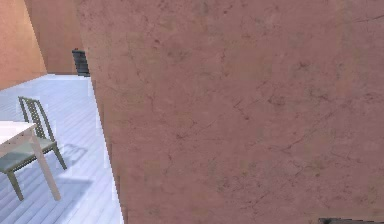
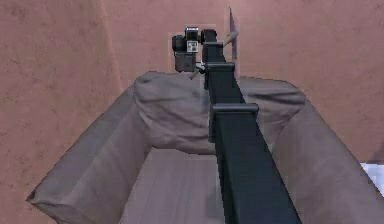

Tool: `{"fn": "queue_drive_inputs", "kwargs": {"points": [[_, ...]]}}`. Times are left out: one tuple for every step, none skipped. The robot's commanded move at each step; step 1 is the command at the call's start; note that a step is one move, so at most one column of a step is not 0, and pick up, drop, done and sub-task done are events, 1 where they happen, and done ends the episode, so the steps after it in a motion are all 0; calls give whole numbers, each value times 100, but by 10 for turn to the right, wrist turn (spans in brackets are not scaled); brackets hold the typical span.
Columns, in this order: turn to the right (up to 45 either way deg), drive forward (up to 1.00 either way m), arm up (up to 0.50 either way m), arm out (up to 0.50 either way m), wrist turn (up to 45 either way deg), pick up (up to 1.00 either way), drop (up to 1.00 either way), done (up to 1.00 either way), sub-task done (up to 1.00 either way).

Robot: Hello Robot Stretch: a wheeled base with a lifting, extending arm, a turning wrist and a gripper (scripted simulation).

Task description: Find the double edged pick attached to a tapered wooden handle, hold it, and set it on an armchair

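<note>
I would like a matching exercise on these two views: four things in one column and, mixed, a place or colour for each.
1 armchair
2 chair
3 gripper
4 small dark object

a beside the pale table
b grey, below the arm
c far back on the pale floor
d near the arm side view's top

Pairs: 1-b, 2-a, 3-d, 4-c

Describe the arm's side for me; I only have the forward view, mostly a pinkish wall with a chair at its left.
Observer: A grey armchair stands there, its back toward a pinkish wall.
Operator: Locate the arm.
Observer: The arm reaches out above the armchair's seat.
Operator: Report the gripper.
Observer: The gripper shows near the top of the armchair's back; I cannot tell whether it holds anything.
</note>
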Motion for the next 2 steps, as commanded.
{"fn": "queue_drive_inputs", "kwargs": {"points": [[0, 0, 0, -2, 0, 0, 0, 0, 0], [0, 0, -34, 0, 0, 0, 0, 0, 0]]}}
